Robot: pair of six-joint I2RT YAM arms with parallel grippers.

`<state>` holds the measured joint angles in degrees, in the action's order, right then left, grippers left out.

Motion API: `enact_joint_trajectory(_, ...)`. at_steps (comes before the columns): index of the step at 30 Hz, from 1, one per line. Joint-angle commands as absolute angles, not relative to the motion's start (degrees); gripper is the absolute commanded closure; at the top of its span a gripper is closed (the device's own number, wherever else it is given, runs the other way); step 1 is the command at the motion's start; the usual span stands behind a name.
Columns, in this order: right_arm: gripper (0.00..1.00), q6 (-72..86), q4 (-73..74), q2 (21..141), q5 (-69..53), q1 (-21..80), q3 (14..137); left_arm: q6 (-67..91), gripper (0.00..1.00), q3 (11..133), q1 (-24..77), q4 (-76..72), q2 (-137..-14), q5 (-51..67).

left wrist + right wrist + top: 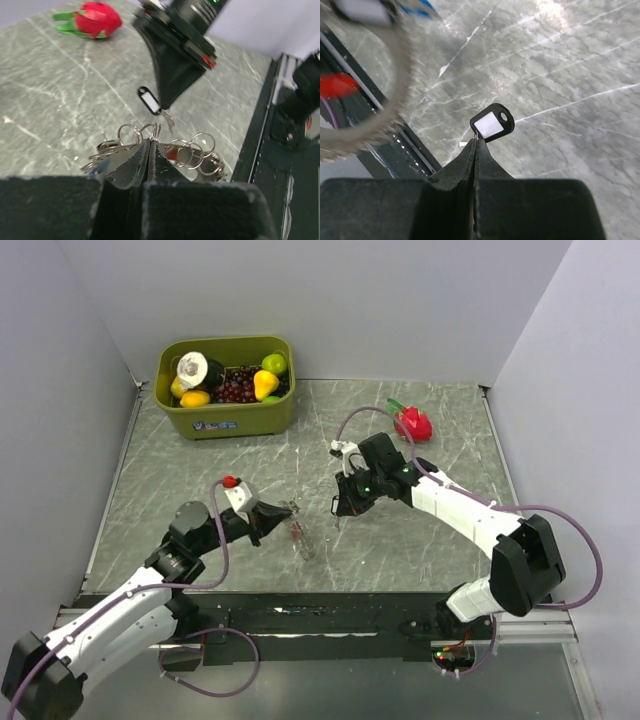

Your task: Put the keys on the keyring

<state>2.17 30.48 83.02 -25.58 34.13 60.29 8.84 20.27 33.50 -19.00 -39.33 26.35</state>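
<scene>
My left gripper (287, 511) (150, 146) is shut on the keyring (192, 150), a metal bunch of several wire rings (299, 533) held well above the table. Red and blue key heads (173, 155) show among its rings. My right gripper (339, 508) (476, 143) is shut on a black-headed key (492, 123) with a white label. It pinches the key by the blade, and the head sticks out past the fingertips. In the left wrist view that key (149, 100) hangs just above and behind the keyring, a small gap apart from it.
A green basket (225, 421) of toy fruit stands at the back left. A red toy fruit with green leaves (412, 423) (97, 20) lies at the back right. The black rail (330, 616) runs along the table's near edge.
</scene>
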Motion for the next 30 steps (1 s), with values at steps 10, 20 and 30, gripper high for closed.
enact_joint_trajectory(10, 1.00, -0.5, 23.3, 86.8, -64.1, 33.3, 57.8, -2.1, 0.99, 18.1, 38.5, -30.2, -33.0, 26.6)
enact_joint_trajectory(20, 1.00, -1.8, 25.8, 85.5, -60.6, 33.0, 59.0, -1.1, 0.99, 17.4, 38.5, -33.5, -30.1, 37.2)
enact_joint_trajectory(30, 1.00, -3.7, 25.4, 76.9, -58.4, 33.0, 57.7, -3.2, 0.99, 19.4, 38.9, -29.8, -32.9, 35.9)
